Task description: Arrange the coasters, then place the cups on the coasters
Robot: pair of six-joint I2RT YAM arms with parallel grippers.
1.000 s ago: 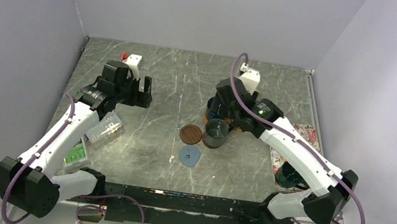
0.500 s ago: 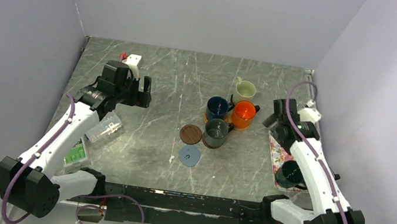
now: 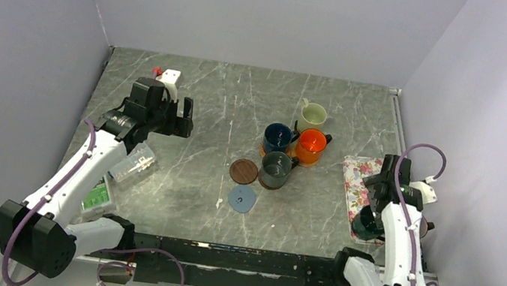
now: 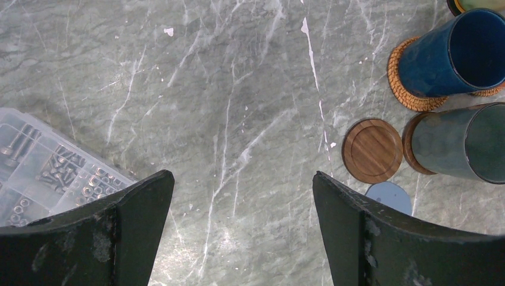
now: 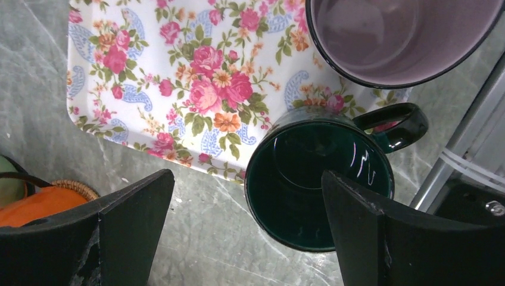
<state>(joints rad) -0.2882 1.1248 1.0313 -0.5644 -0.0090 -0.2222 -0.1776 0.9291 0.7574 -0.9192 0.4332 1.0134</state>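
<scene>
While four cups (image 3: pixel 311 145) sit on coasters (image 4: pixel 400 77), two coasters (image 3: pixel 243 171) lie bare and two cups (image 5: pixel 318 185) wait at the tray (image 5: pixel 178 71) — left gripper (image 4: pixel 239 176) and right gripper (image 5: pixel 245 176) both spread, empty.

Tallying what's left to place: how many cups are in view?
6. Mid-table cluster: cream cup, dark blue cup, orange cup, dark green cup. By the floral tray on the right: second dark green cup and mauve cup. No others show.
</scene>
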